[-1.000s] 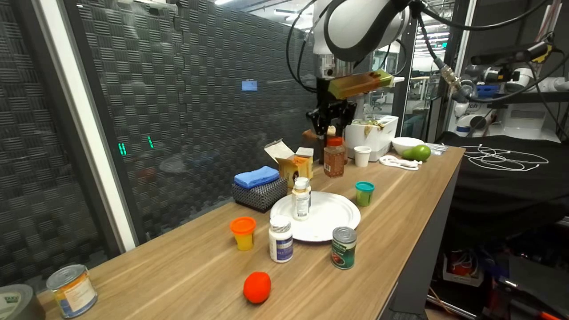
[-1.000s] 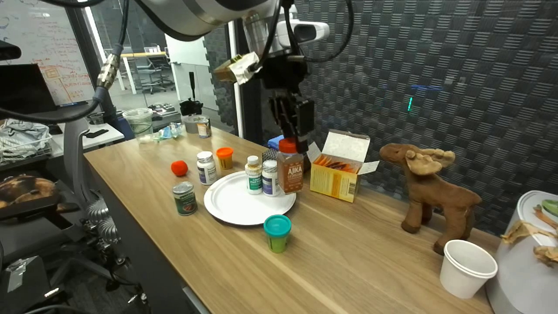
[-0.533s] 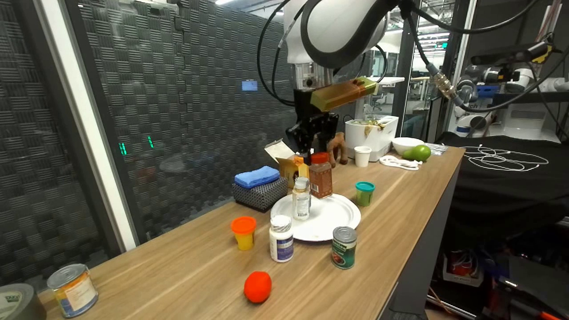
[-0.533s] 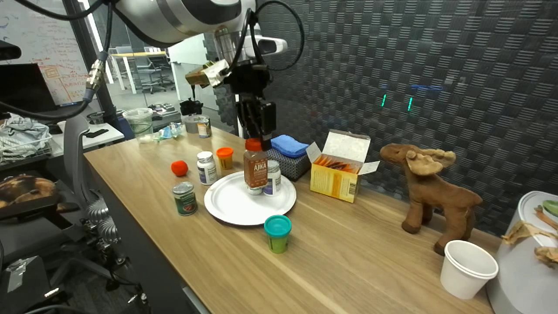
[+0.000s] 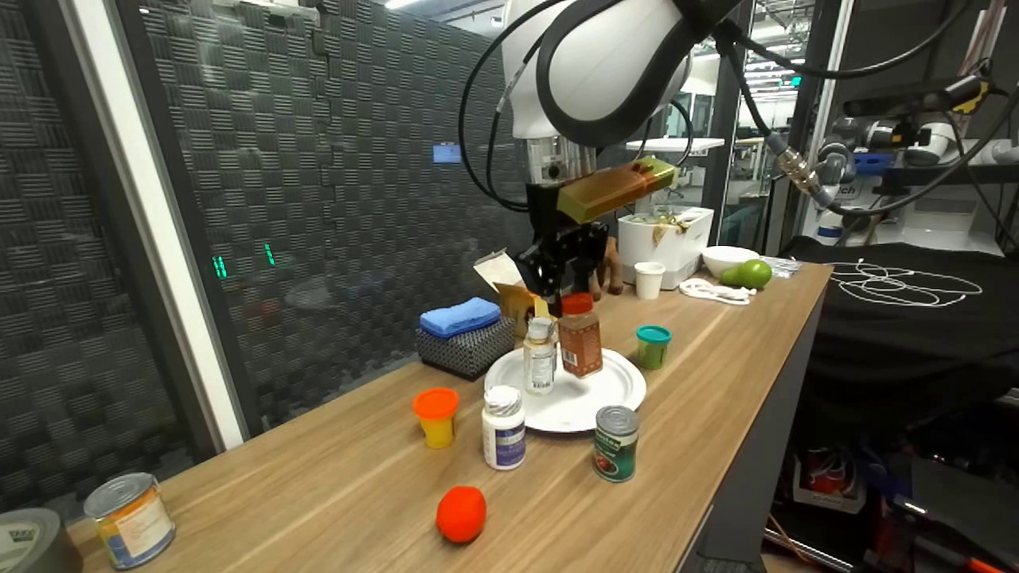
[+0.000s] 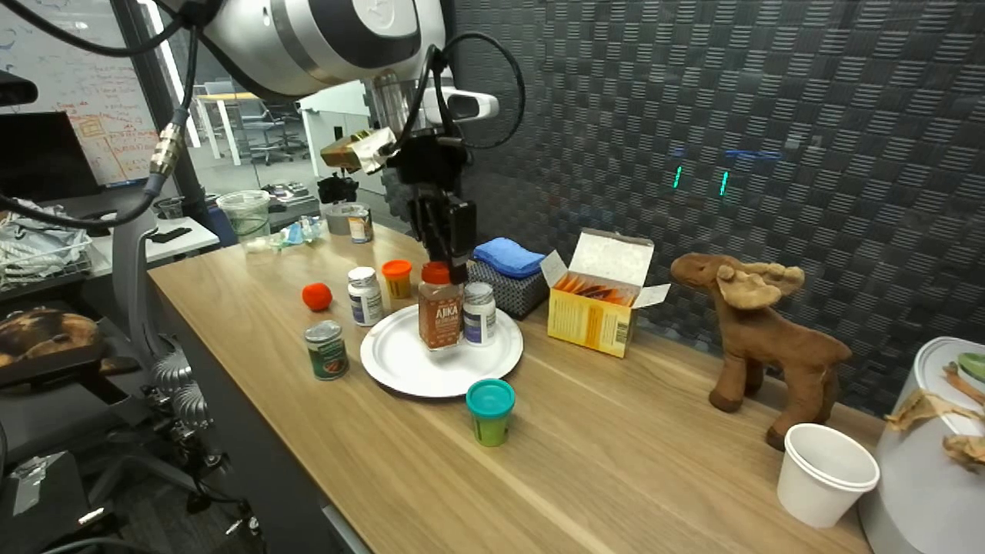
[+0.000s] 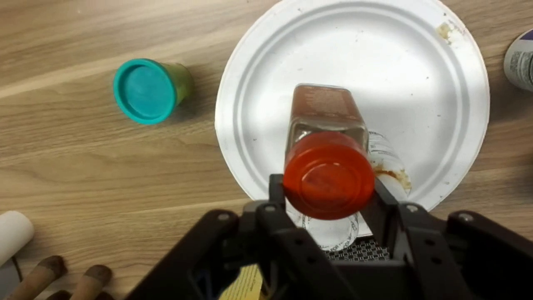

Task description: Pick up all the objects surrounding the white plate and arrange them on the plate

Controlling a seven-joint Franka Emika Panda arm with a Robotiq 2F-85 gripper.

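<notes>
Our black gripper (image 7: 327,187), holding the red-capped brown square bottle (image 6: 440,317), has moved left over the round white plate (image 6: 396,362); we expect release next.

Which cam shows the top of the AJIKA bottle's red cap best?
Wrist view: clasped by the tool, the red cap faces the camera, its round top unobstructed. Both exterior views show mainly its side.

AJIKA on red-capped bottle (image 6: 440,309)
</notes>
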